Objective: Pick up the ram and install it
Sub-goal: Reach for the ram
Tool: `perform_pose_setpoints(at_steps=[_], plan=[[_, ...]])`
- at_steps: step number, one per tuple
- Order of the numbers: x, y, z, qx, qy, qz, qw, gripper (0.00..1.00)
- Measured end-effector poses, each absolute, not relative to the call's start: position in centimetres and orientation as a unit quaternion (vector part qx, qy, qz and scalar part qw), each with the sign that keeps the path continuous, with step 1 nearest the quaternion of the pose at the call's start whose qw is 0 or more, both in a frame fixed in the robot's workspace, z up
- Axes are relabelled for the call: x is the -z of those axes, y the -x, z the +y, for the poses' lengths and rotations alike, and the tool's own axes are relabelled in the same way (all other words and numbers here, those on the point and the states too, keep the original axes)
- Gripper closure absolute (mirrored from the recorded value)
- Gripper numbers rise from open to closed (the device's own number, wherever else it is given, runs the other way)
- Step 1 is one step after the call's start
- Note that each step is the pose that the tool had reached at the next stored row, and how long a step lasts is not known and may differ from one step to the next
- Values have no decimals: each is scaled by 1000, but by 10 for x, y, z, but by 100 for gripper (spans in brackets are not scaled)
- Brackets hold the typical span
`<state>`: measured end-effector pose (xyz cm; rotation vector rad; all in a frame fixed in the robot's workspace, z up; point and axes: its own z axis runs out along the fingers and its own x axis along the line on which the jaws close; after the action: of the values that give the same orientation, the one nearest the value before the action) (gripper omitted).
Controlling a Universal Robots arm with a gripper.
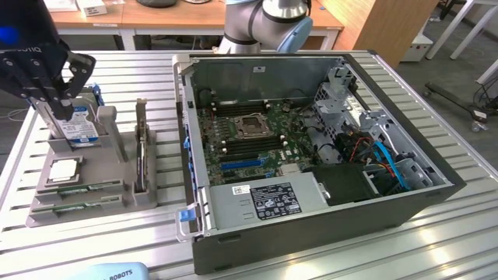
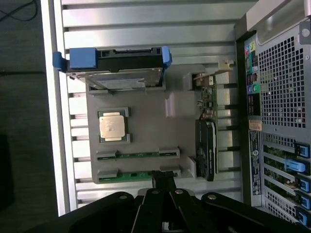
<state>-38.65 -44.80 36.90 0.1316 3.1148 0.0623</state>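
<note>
A slatted metal table (image 1: 93,251) carries everything. In the exterior view, an open computer case (image 1: 435,198) takes up the centre and the three o'clock side. It lies on its side, with the green motherboard (image 1: 233,143) exposed inside. The robot arm (image 1: 265,17) rises behind the case at twelve o'clock.

At nine o'clock from the case, close to it but apart, sits a grey holder tray (image 1: 78,219) (image 2: 146,104). A hard drive (image 1: 81,128) (image 2: 121,80) in a blue-edged carrier stands upright at the tray's eleven o'clock end. A dark expansion card (image 1: 141,151) (image 2: 206,148) stands on edge along the tray's three o'clock side, nearest the case. A square silver processor chip (image 1: 64,169) (image 2: 112,125) lies flat in its pocket near the tray's middle.

Towards six o'clock from the chip, two green sticks lie flat in parallel slots. The first ram stick (image 1: 80,189) (image 2: 138,155) is just beside the chip's pocket. The second ram stick (image 1: 76,205) (image 2: 129,176) is in the outermost slot, at the tray's six o'clock edge. Both are seated in the tray, well apart from the motherboard.

The gripper (image 1: 55,119) (image 2: 163,180) hangs over the tray at ten o'clock in the exterior view. Its fingers are pressed together and hold nothing. In the wrist view the closed tips line up over one end of the second ram stick, but they do not touch it.
</note>
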Motion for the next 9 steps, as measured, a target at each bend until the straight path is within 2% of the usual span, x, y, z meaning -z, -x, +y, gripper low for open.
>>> perform_pose_setpoints(at_steps=[9], plan=[[-369,387,-457,-20,-42,999,12,90]])
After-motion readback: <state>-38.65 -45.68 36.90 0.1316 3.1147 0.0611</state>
